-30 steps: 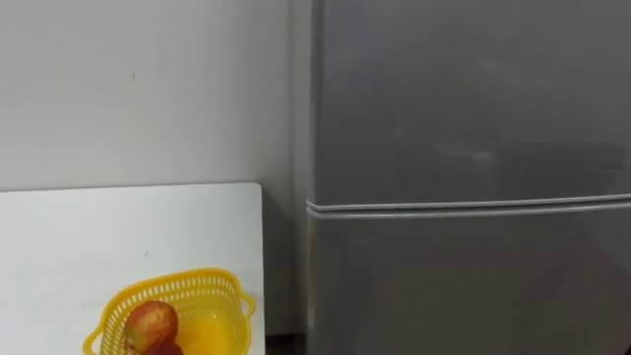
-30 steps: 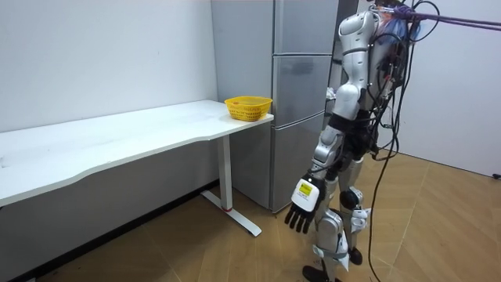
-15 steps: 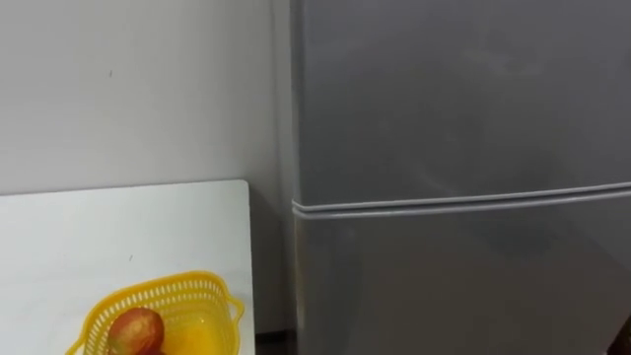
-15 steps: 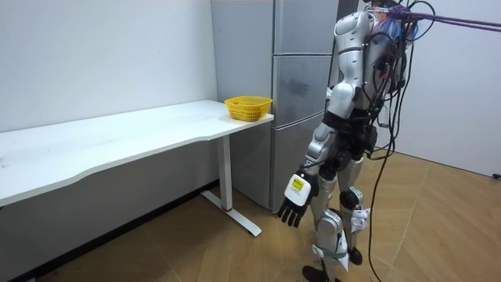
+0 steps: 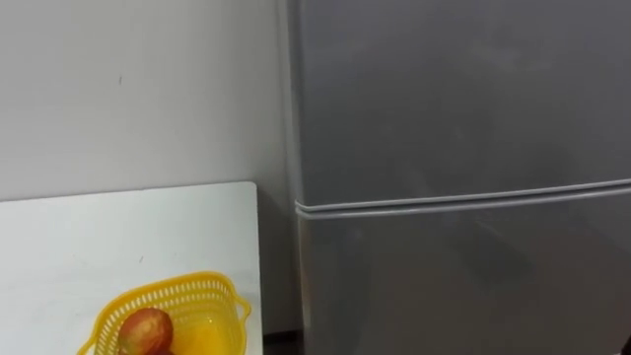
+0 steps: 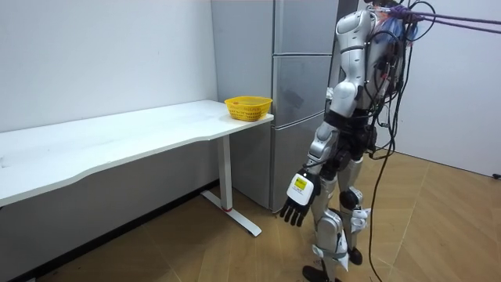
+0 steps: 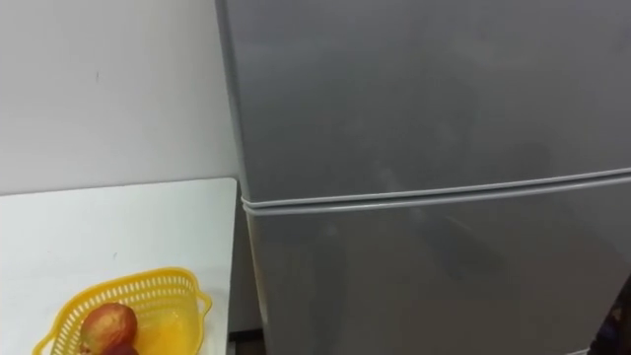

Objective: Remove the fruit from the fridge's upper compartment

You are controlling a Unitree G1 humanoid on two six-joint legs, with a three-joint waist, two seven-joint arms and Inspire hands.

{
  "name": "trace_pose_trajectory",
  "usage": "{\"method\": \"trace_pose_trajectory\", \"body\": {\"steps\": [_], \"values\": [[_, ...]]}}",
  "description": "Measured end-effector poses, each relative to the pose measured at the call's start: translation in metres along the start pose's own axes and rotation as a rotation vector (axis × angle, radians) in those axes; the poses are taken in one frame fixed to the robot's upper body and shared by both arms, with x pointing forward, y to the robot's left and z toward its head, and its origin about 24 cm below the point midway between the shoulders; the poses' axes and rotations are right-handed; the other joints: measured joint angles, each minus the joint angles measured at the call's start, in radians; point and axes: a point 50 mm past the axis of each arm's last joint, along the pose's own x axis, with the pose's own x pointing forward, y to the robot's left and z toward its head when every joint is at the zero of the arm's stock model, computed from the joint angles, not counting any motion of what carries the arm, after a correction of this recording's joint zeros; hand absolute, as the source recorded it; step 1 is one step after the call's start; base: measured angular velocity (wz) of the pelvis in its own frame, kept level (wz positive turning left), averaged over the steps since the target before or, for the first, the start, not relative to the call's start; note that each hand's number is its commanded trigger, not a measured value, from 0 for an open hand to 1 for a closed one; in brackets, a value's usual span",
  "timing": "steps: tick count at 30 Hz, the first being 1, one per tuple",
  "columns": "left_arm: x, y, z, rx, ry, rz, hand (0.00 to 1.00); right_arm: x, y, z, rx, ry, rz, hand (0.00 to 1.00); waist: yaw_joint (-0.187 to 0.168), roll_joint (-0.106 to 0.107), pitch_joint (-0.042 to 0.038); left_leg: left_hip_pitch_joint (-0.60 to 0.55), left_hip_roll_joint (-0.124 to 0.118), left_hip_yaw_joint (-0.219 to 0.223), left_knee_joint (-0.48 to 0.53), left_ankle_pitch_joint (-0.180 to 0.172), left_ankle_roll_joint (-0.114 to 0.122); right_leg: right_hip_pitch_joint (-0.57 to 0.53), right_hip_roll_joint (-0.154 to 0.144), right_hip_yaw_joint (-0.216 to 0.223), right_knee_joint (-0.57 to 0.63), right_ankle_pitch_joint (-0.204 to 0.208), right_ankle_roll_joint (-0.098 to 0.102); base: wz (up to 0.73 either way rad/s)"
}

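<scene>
Since a second ago the left hand [image 6: 295, 202] has swung slightly toward the room view's left. The robot's trunk sits about where it did. The eye views slid sideways too, but that's the camera: basket and fridge hold their places against each other.

Current state:
- Robot stands upright facing the fridge front, at centre right of the room view.
- Left hand hangs beside the thigh, fingers loosely spread and pointing down, holding nothing.
- Upper door [image 5: 454, 99] is closed and takes up the upper right of the eye views. Whatever is to be fetched is behind it, so I can't say what it is.
- Seam [image 5: 463, 200] between upper and lower door [image 5: 463, 286] runs near-horizontal across the right half of the frame.
- No handle visible on the door face, and I can't tell which edge is hinged.
- Yellow basket [image 5: 225, 288] with a reddish fruit [image 5: 146, 327] sits at lower left on the white table [image 5: 99, 237], just beside the fridge and clear of the door.

Key relation: the door lies up and ahead of the hanging hand, and the seam is well above it. My read is that the next move is a long raise to a vertical door edge. Its left edge runs by the wall [image 5: 138, 89] at upper centre.
</scene>
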Motion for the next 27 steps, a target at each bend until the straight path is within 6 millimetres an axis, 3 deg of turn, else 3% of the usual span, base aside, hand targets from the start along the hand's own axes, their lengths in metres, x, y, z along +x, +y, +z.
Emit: {"method": "trace_pose_trajectory", "body": {"steps": [4, 18, 27], "values": [[0.000, 0.001, -0.002, 0.001, 0.000, 0.002, 0.00, 0.000, -0.006, -0.026, -0.061, 0.093, -0.005, 0.00, -0.001, -0.008, -0.0092, 0.007, 0.000, -0.005, 0.003, 0.000, 0.000, 0.012, 0.001, -0.007, -0.012, 0.000, 0.000, 0.05], [0.001, -0.001, -0.003, -0.008, 0.008, -0.033, 0.00, -0.012, -0.030, -0.099, -0.233, 0.391, -0.006, 0.00, 0.004, -0.020, 0.0002, 0.016, -0.001, -0.013, -0.004, 0.000, 0.000, 0.021, 0.000, -0.006, -0.012, -0.001, 0.002, 0.01], [0.001, -0.002, -0.004, -0.016, 0.013, -0.064, 0.00, -0.020, -0.034, -0.118, -0.265, 0.482, 0.036, 0.00, 0.006, -0.012, 0.0027, 0.016, -0.001, -0.011, -0.010, 0.000, 0.000, 0.023, 0.002, -0.006, -0.011, -0.001, 0.001, 0.00]]}}
